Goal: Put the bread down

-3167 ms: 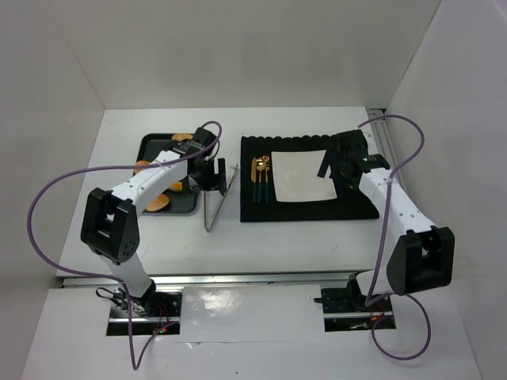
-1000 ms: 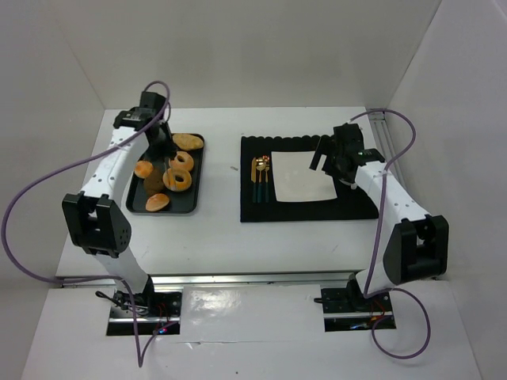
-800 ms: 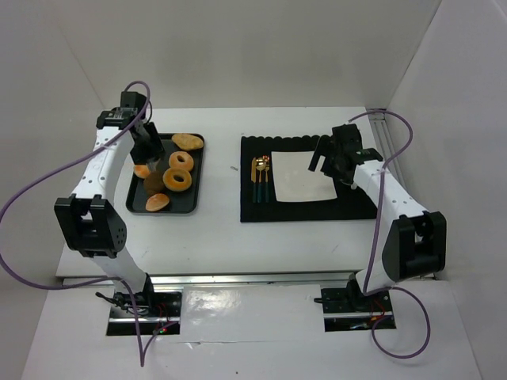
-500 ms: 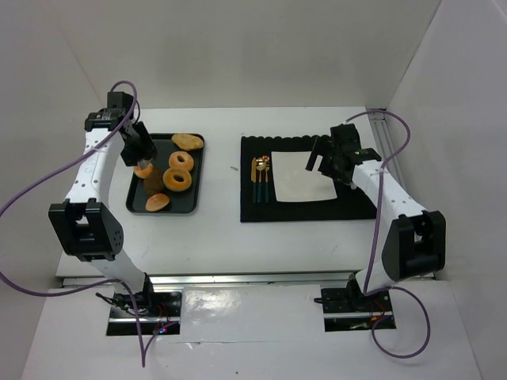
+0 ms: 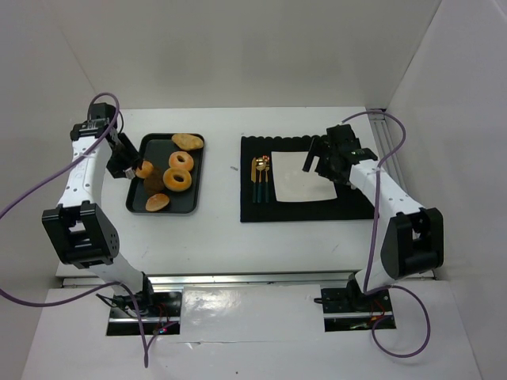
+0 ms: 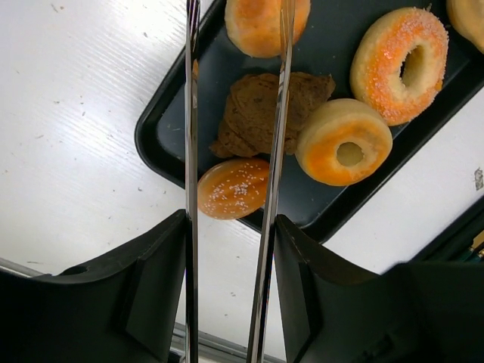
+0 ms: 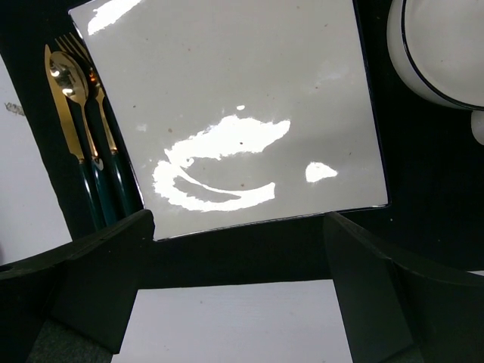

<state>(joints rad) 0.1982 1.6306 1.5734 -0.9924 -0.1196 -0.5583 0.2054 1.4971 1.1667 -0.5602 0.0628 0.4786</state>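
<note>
Over on the left, your left gripper (image 6: 231,234) is clamped on a pair of metal tongs (image 6: 190,151). The tong arms stand apart, reaching out over the black tray (image 6: 155,144). Their tips sit either side of a round bun (image 6: 257,23) at the tray's left edge, and honestly I can't tell if they're actually pinching it. Other bread on the tray: a brown lump (image 6: 265,113), a small donut (image 6: 344,140), a sugared donut (image 6: 401,64) and a seeded roll (image 6: 231,189). On the right, your right gripper (image 7: 238,227) hangs over the white square plate (image 7: 227,91), fingers spread wide with nothing between them. Gold cutlery (image 7: 79,128) lies just left of the plate on the dark mat (image 7: 423,189).
</note>
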